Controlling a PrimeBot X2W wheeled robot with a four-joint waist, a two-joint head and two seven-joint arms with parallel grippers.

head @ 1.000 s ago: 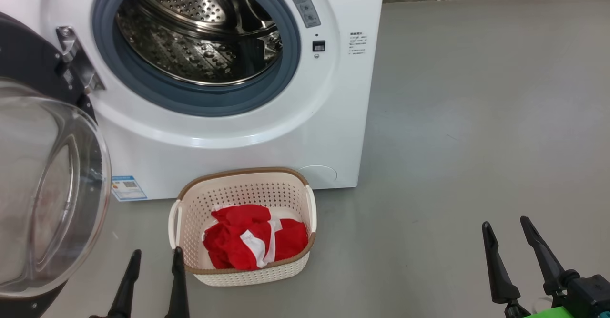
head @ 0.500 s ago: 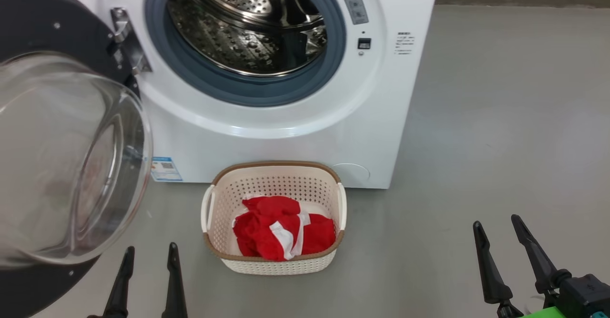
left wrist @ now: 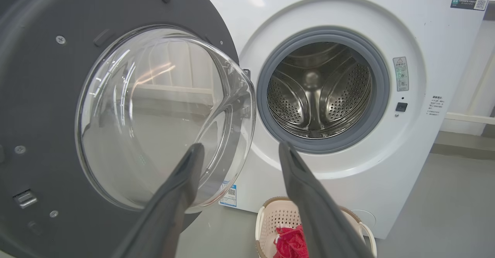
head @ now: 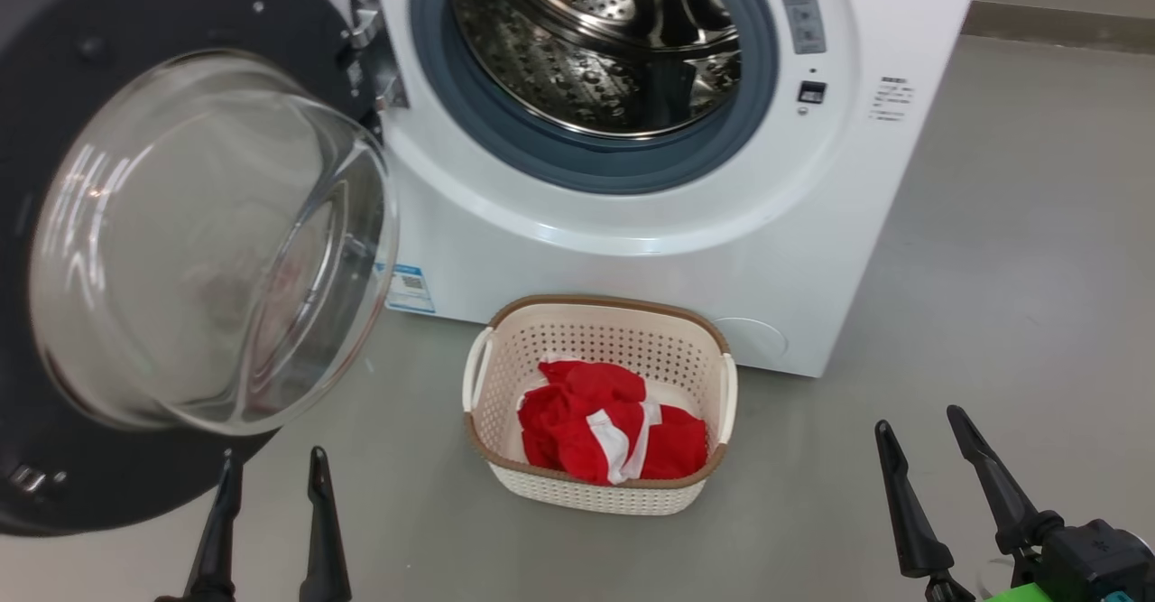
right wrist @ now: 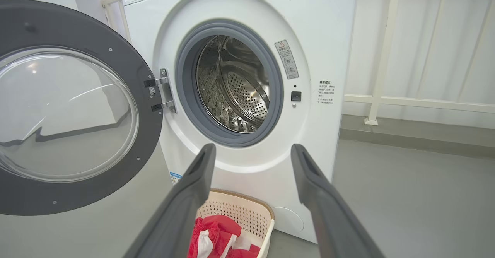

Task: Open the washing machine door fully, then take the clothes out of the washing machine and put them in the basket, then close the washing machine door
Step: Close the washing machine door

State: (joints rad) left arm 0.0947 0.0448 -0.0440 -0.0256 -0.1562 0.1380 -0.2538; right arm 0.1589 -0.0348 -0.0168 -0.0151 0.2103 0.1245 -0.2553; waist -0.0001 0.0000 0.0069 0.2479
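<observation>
Shiny perforated steel drum (head: 595,42)

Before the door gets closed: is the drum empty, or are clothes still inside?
Empty, as far as it shows: the drum is bare perforated steel in every view, and the red clothes lie in the basket.

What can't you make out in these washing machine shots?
Head view: floor of the basket, covered by the clothes.
Head view: left edge of the washing machine door, cut off by the frame.
Left wrist view: much of the basket, behind a finger of the left hand.
Every view: warning label print, too small.
</observation>
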